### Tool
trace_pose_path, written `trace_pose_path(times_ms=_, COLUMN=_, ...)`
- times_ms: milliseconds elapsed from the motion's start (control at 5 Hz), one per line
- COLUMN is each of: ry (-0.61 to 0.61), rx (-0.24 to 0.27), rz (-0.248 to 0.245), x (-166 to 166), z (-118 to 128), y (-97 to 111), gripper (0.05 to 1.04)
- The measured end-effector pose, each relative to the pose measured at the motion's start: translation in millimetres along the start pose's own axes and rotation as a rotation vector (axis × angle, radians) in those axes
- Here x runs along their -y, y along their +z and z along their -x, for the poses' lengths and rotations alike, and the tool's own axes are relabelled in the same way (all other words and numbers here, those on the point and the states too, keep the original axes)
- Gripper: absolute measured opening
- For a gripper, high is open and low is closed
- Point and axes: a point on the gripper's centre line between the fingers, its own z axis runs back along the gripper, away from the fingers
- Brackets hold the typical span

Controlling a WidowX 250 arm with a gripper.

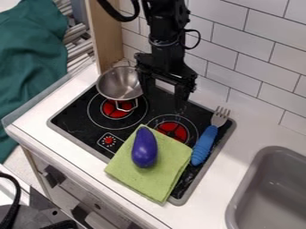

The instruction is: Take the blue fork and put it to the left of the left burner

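Observation:
The gripper (163, 97) hangs over the back of the black stovetop, open with nothing between its fingers. It is up and to the left of the blue fork (204, 145), apart from it. The fork lies along the stove's right side, its blue handle toward the front beside the green cloth and its metal tines toward the back wall. The left burner (116, 109) is a red disc with white rings, partly covered by a small metal pot.
The metal pot (118, 83) stands just left of the gripper. A folded green cloth (170, 172) with a purple eggplant (144, 147) on it covers the stove's front right, partly over the right burner (173, 130). A grey sink (269, 190) is at the right; tiled wall behind.

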Motion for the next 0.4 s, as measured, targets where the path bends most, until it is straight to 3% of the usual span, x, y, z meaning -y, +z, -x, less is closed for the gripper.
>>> trace_pose_path(times_ms=200, ry=0.01, rx=-0.04, rz=0.004, x=1, z=7, y=-11, gripper=1.009)
trace_pose_path(times_ms=400, ry=-0.02, rx=-0.057, rz=0.007, x=25, z=8, y=-20, gripper=1.009)
